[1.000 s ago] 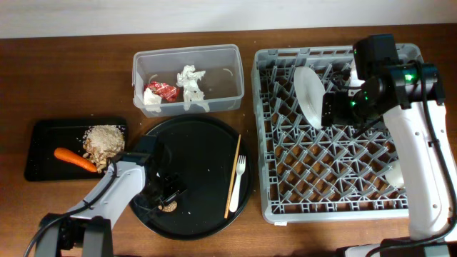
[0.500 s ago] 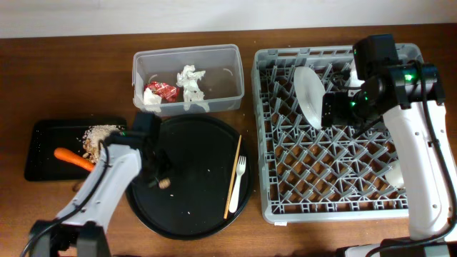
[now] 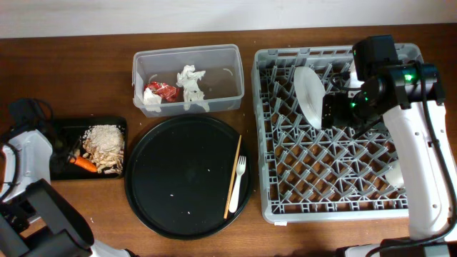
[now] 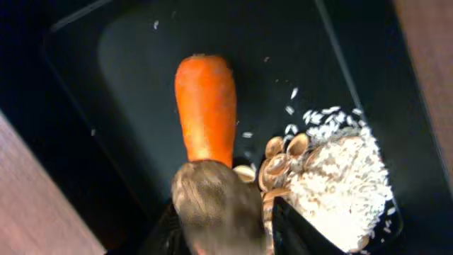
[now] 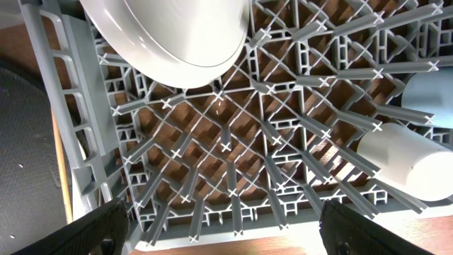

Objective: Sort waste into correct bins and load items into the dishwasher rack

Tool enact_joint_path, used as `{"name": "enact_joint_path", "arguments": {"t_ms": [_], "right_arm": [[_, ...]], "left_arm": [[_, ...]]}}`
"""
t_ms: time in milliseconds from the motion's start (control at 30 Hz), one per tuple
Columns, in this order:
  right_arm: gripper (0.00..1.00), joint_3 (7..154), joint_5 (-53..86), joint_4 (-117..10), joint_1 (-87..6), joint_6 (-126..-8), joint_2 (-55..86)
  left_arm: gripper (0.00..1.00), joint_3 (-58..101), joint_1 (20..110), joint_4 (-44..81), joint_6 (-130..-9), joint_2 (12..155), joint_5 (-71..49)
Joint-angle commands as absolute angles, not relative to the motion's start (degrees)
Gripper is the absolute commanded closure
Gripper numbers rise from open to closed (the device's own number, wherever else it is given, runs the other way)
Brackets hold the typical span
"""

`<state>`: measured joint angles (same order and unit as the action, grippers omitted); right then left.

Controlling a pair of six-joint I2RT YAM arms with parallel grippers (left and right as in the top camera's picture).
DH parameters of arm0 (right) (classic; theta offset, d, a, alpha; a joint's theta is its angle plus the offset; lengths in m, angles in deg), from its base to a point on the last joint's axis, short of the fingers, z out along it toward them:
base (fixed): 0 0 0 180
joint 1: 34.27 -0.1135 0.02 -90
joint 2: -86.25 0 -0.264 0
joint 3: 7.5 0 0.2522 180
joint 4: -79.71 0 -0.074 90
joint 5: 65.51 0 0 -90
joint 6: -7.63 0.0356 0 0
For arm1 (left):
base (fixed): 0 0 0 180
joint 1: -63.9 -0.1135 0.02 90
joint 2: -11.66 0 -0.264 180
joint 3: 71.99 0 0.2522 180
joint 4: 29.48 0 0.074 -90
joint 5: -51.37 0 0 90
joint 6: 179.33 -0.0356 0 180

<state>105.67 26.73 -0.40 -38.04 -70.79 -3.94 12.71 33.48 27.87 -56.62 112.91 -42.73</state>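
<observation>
Seen from the overhead camera, the large square grey plastic dishwasher rack (image 3: 335, 178) fills the right side of the table; the white round plate (image 3: 308, 96) stands on its edge between the pegs in the far left part of it; the right gripper (image 3: 330, 108) hangs over the rack just right of the plate; a small white cup (image 3: 395, 174) lies near the right wall of the rack. In the middle, the large round black tray (image 3: 178, 185) carries the thin wooden chopstick (image 3: 233, 176) and, just right of it, the white plastic fork (image 3: 239, 182). On the far side of this tray, the clear rectangular plastic tub (image 3: 221, 78) holds the crumpled white tissues (image 3: 191, 82) and the crinkled red wrapper (image 3: 162, 91). At the left, the shallow black rectangular tray (image 3: 63, 173) holds the heap of beige food scraps (image 3: 103, 146) with the orange carrot (image 3: 84, 164) at its near left side; the left gripper (image 3: 69, 148) is over this tray, just left of the heap.

Seen from the left wrist camera, the carrot (image 4: 205, 106) lies on the floor of the black tray (image 4: 106, 71), with the heap (image 4: 340, 170) just beside its end. A blurred brownish lump (image 4: 212, 202) sits between the fingers (image 4: 290, 227) of the left gripper (image 4: 223, 225); I cannot tell whether they press on it.

Seen from the right wrist camera, the fingers (image 5: 99, 227) of the right gripper (image 5: 223, 227) stand wide apart and hold nothing, above the lattice of the rack (image 5: 233, 156). The plate (image 5: 177, 35) is at the top of this view; the small white cup (image 5: 403, 159) lies on its side at the right, with the pale blue cup (image 5: 433, 88) just beside it.
</observation>
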Motion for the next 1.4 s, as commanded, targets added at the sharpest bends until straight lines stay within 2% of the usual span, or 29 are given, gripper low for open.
{"name": "enact_joint_path", "arguments": {"t_ms": [0,67,233,300,433,500,533,700,800,967,1067,1367], "right_arm": [[0.10,105.8,26.4,-0.1,-38.0,-71.4,-3.8],[0.10,105.8,26.4,-0.1,-38.0,-71.4,-3.8],[0.08,105.8,26.3,-0.1,-38.0,-71.4,-3.8],[0.02,105.8,25.4,-0.1,-38.0,-71.5,-3.8],[0.02,105.8,11.3,0.0,-38.7,-76.3,-3.8],[0.02,105.8,11.3,-0.2,-44.5,-72.2,-3.7],[0.02,105.8,12.2,-1.1,-50.7,-68.0,-3.7],[0.02,105.8,19.3,-5.2,-72.3,-52.6,-8.0],[0.02,105.8,20.7,-6.8,-78.0,-45.3,-13.0],[0.01,105.8,20.3,-9.3,-80.8,-38.0,-21.9],[0.02,105.0,20.0,-11.7,-80.9,-37.7,-25.6],[0.02,87.1,17.1,-30.8,-81.2,-37.1,-26.6]], "left_arm": [[0.29,13.2,33.4,26.5,-58.2,113.0,-42.4],[0.01,13.9,33.4,26.5,-59.8,113.0,-40.9],[0.01,19.6,36.0,33.7,-62.6,108.2,-35.2],[0.01,19.6,41.3,40.2,-65.4,103.9,-34.5],[0.01,19.5,54.7,60.9,-69.9,101.6,-42.7],[0.01,19.4,58.7,65.2,-69.9,101.6,-45.6],[0.01,18.9,60.1,66.3,-69.9,101.6,-48.3],[0.01,16.4,58.7,65.7,-67.5,101.6,-50.7],[0.01,16.3,57.3,65.6,-67.5,101.6,-50.6],[0.01,16.3,56.8,65.1,-67.5,101.6,-50.5],[0.01,16.3,56.8,65.1,-67.5,101.6,-50.4],[0.01,16.3,56.8,64.9,-67.5,101.6,-50.2]]}}
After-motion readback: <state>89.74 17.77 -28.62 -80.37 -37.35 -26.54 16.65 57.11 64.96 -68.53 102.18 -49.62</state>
